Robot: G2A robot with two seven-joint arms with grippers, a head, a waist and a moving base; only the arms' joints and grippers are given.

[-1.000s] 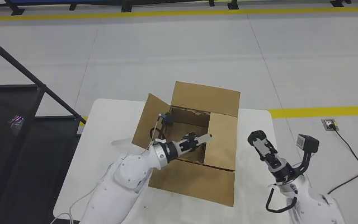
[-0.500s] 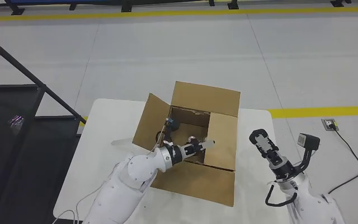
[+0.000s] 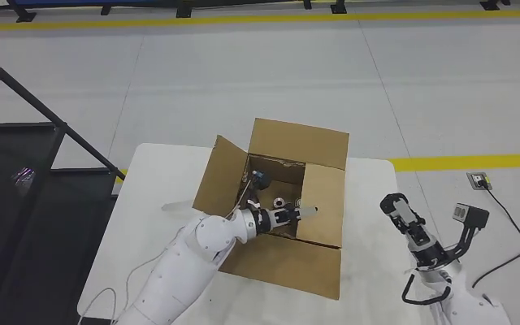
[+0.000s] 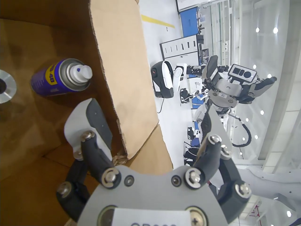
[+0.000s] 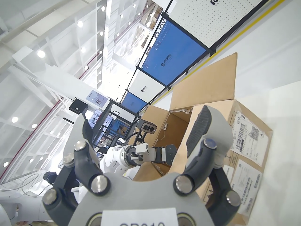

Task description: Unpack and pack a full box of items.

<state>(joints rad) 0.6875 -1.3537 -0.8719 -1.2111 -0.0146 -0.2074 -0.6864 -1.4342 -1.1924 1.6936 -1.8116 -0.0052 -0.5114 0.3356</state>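
An open cardboard box point(image 3: 276, 256) stands mid-table with its flaps up. A blue spray can point(image 4: 60, 78) and a silver metal part point(image 4: 5, 89) lie on its floor. My left gripper point(image 3: 299, 213) is inside the box by its right-hand flap point(image 4: 122, 55); it is open point(image 4: 150, 114), one finger point(image 4: 94, 116) inside the cardboard and the other outside, holding nothing. My right gripper point(image 3: 398, 207) hangs open point(image 5: 143, 116) and empty over the table's right edge, apart from the box point(image 5: 237, 130).
The white table point(image 3: 154, 203) has bare room left of the box and a narrower strip point(image 3: 370, 244) on its right. A black rail point(image 3: 49, 114) and dark mat sit off the table's left side.
My left gripper has pushed farther right inside the box, up to the right-hand flap. My right arm has drawn back to the right, away from the box.
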